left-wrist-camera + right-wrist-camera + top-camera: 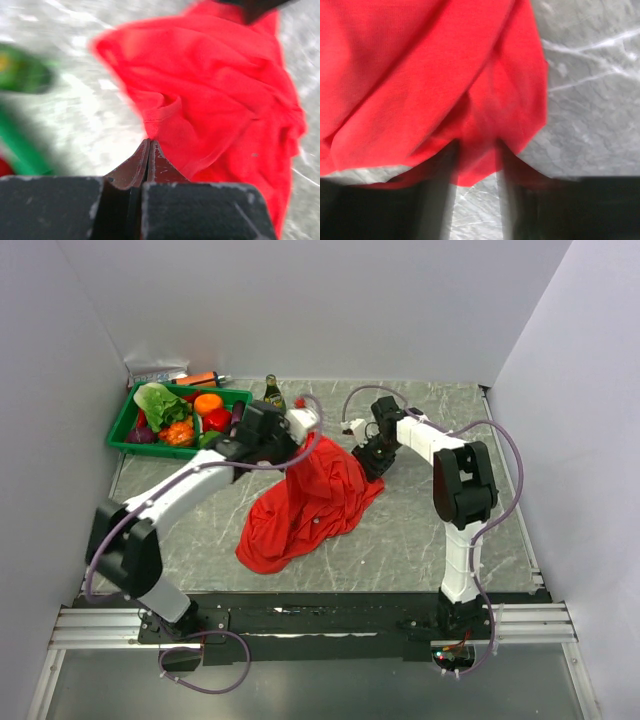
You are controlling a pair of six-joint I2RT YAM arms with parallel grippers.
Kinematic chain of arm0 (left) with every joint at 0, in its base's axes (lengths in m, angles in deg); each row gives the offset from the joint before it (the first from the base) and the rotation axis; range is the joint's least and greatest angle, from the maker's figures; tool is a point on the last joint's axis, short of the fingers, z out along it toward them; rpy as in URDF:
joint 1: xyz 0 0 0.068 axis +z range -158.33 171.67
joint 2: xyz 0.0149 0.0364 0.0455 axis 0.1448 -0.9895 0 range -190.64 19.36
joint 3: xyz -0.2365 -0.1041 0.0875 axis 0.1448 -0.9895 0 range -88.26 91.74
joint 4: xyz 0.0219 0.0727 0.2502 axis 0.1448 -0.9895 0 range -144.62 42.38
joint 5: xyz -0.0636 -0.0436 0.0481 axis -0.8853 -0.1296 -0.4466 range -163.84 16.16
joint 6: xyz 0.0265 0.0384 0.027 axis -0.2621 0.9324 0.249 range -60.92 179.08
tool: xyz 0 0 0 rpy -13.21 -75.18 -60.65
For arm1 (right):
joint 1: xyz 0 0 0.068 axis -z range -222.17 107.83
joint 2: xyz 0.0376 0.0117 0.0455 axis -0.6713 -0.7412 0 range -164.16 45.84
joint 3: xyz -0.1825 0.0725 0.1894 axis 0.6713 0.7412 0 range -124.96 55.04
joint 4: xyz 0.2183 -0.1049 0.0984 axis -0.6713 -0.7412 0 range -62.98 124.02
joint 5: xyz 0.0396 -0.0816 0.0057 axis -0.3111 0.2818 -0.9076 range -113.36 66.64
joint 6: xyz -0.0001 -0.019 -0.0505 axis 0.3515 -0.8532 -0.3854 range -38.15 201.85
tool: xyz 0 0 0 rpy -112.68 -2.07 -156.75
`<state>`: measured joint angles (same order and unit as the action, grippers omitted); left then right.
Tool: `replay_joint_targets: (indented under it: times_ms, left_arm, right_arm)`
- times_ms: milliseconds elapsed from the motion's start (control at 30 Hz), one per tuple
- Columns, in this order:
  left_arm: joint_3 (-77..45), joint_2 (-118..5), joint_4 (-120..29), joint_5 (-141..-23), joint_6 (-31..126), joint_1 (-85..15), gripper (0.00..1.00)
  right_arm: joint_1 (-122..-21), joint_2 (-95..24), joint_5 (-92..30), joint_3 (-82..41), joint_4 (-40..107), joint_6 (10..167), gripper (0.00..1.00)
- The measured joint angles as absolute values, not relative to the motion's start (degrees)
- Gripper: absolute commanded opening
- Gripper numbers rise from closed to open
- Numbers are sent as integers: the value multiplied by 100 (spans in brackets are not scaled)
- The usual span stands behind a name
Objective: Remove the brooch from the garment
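Left gripper point(149, 145) jaws are pinched together on the shirt point(210, 100) hem. Right gripper point(476, 175) is blurred, jaws apart astride the edge. The brooch point(254, 155) is a faint speck, lower right.

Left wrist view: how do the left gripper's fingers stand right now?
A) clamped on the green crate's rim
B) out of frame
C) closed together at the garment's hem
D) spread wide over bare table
C: the left gripper shows its two fingertips pressed together with no gap, right where a folded hem of the garment meets them.
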<state>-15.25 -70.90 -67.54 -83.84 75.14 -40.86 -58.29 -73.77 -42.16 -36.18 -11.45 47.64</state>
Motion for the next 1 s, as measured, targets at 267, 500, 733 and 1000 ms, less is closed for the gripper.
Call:
replay_joint_targets:
  times_ms: [267,500,733,1000]
  left_arm:
    - [-1348,-6611,-6809,-8270,7756,-2674,1]
    - [77,-6613,-6708,-8259,7833,-1481,1]
    - [967,-6200,-6313,-8373,7783,-869,1]
    - [-131,-4799,-6608,-8834,7946,-749,1]
  right_arm:
    - [-5750,-7403,-3733,-4055,-1073,4637,0]
    - [-5328,-6658,-3622,-5408,-1008,4611,0]
    - [-5088,-5480,-3486,-5961,-909,4639,0]
    - [-5114,-3436,-3360,-4166,-807,4689,0]
